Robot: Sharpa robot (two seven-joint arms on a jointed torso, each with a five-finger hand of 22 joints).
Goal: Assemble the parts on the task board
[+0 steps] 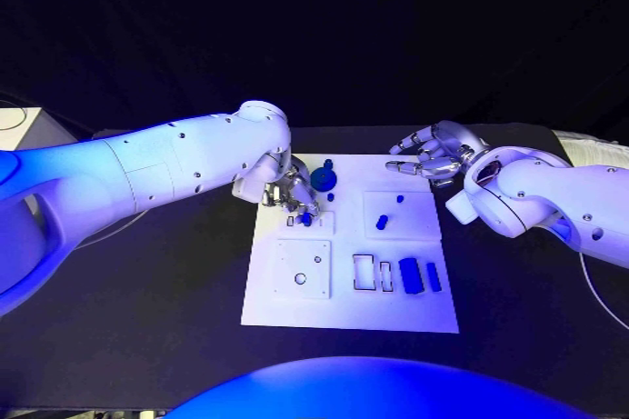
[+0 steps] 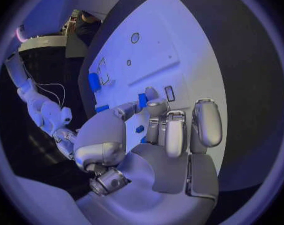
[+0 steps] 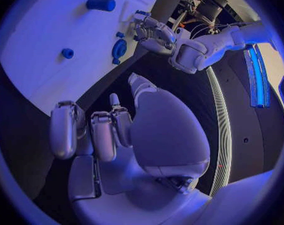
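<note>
Head view: the white board (image 1: 352, 317) lies mid-table, two blue bars (image 1: 420, 274) in its near-right slots. Left hand (image 1: 288, 194) pinches a small blue part (image 1: 305, 218) over the board. Right hand (image 1: 433, 154) hovers empty, fingers apart.

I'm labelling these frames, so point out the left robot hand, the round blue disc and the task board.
left robot hand (image 1: 291, 194), head view, on the fingers over the board.
round blue disc (image 1: 323, 176), head view, on its top face.
task board (image 1: 354, 315), head view, on its bare near edge.
</note>
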